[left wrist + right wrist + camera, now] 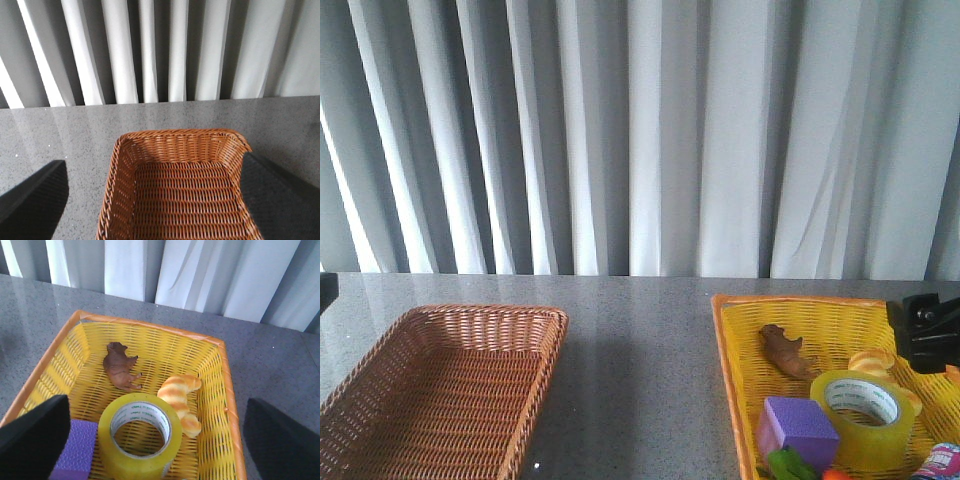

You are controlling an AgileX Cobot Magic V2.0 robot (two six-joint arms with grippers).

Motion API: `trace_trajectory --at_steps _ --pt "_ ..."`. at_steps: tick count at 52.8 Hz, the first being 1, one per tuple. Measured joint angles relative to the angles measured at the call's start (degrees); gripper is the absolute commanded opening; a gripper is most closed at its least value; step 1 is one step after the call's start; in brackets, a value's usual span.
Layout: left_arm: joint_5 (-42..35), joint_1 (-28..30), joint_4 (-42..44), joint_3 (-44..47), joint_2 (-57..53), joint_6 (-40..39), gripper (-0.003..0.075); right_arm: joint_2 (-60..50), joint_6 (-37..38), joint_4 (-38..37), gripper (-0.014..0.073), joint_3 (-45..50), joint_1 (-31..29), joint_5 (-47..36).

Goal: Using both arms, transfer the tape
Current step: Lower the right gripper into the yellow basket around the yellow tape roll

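**Tape sits in the yellow basket, both grippers spread wide above the baskets**

The tape (140, 436) stands on its flat side in the yellow basket (150, 329), its white printed core facing up. Everything else is placed from that roll. A purple cube (797, 429) lies touching it on the side toward the brown basket (450, 390). A small brown animal figure (121, 366) lies just beyond the roll, toward the curtain (640, 135), and is apart from it. A croissant-shaped piece of bread (180, 399) lies against the roll's other side, near the basket's outer wall. In the front view a green item (790, 465) and something orange show at the picture's lower edge, just in front of the cube; what they are cannot be told.

The right gripper (150, 440) hovers above the roll with its fingers (32, 437) spread wide, one to each side of the roll in its wrist view, holding nothing. The left gripper (155, 200) is far from the tape, over the brown basket, its fingers (30, 197) likewise wide apart and empty-handed. Both baskets rest on a grey speckled table (640, 340), well apart from each other.
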Motion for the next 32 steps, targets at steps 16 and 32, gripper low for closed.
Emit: trace_trajectory --at_steps 16,32 --pt "2.44 0.00 0.00 0.00 0.46 -0.09 0.0573 10.34 -1.20 0.97 0.0643 -12.40 -1.17 15.07" --pt "6.75 0.00 0.00 0.00 0.46 -0.09 0.0533 33.48 -13.48 11.01 0.0633 -33.02 -1.65 35.00"
